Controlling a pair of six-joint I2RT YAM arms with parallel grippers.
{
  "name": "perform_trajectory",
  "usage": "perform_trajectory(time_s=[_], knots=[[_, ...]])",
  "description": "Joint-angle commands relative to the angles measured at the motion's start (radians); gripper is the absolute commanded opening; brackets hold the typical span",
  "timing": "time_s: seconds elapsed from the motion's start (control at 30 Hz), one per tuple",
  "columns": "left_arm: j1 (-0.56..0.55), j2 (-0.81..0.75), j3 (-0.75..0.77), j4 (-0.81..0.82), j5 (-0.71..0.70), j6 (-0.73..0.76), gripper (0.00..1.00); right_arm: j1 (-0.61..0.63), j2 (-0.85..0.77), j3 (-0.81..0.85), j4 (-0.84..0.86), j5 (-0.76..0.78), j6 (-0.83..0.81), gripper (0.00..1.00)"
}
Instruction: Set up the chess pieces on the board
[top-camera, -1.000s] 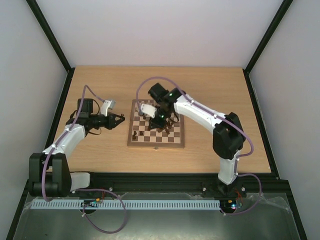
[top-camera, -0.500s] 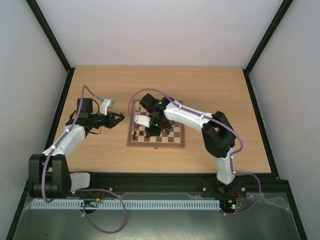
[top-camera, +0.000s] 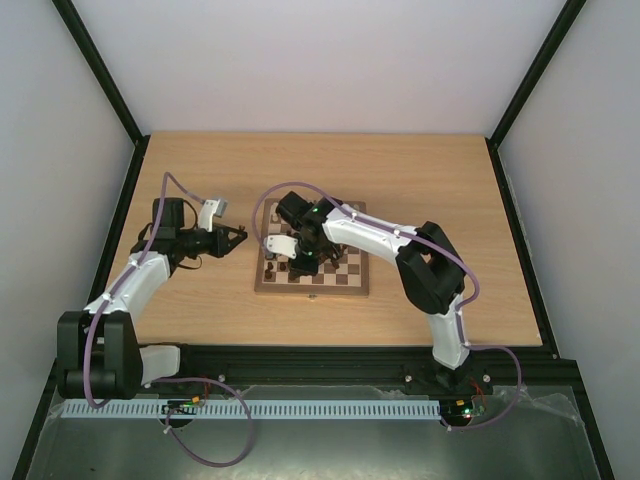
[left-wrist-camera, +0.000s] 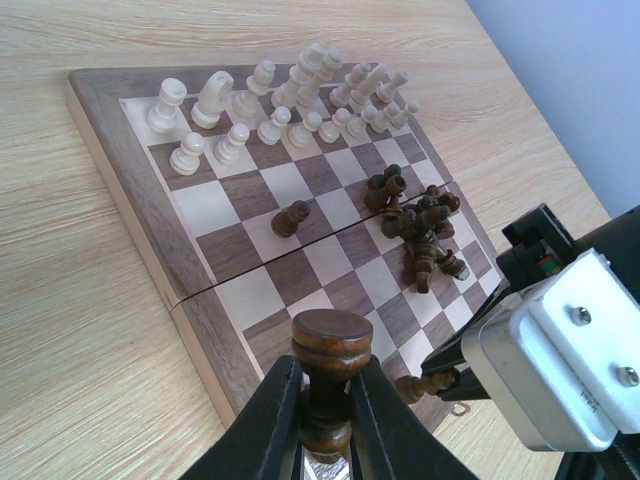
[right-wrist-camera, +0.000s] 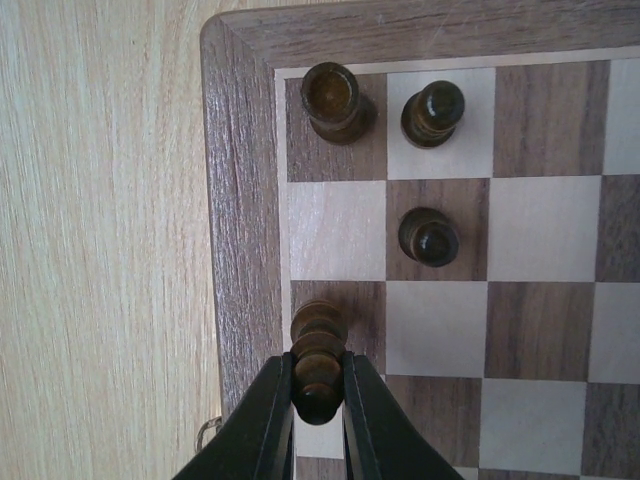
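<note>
**Right gripper** (right-wrist-camera: 318, 388): clenched on a dark chessman (right-wrist-camera: 318, 345), gripped across its upper body. The piece hangs over a dark square in the outermost file of the board (right-wrist-camera: 240, 150), just beside the border. Seen from straight above it is foreshortened, so its kind is uncertain; it is possibly a bishop. Beyond it, three dark pieces stand upright near the corner: a rook (right-wrist-camera: 333, 98) on the corner square, a second piece (right-wrist-camera: 432, 112) beside it, and a pawn (right-wrist-camera: 428, 236) one rank nearer.

**Left gripper** (left-wrist-camera: 325, 400): grasping a flat-topped dark piece (left-wrist-camera: 331, 345) by the stem under its head. It is held upright off the board, over the table (left-wrist-camera: 90, 380).

**Remaining stock:** the pale pieces (left-wrist-camera: 270, 110) stand in two rows at the far end. A heap of dark pieces (left-wrist-camera: 420, 225) lies tumbled mid-board, with a lone dark pawn (left-wrist-camera: 291, 217) apart from it.

**Handling assessment:** the chessmen appear to be light, rigid turned wood with a smooth finish and a round section. They are therefore liable to twist or slip between flat fingers. The best hold is the narrow waist below the head. The bases are small and neighbouring pieces stand close, so each should be set down square.
</note>
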Motion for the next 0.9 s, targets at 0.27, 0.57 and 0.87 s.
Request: perform_trajectory(time_s=[0.27,0.57,0.87], knots=[[0.008,-0.024,-0.017,0.012,-0.002,-0.002,0.09,0.016,0.035,-0.011,-0.019,0.022,-0.015,0.11],[0.009,-0.023,-0.017,0.022,-0.004,-0.005,0.09,0.016,0.029,0.001,-0.033,0.031,-0.021,0.25],[0.007,-0.004,0.014,-0.018,0.021,0.029,0.09,0.011,0.006,0.060,-0.072,0.003,0.001,0.31]])
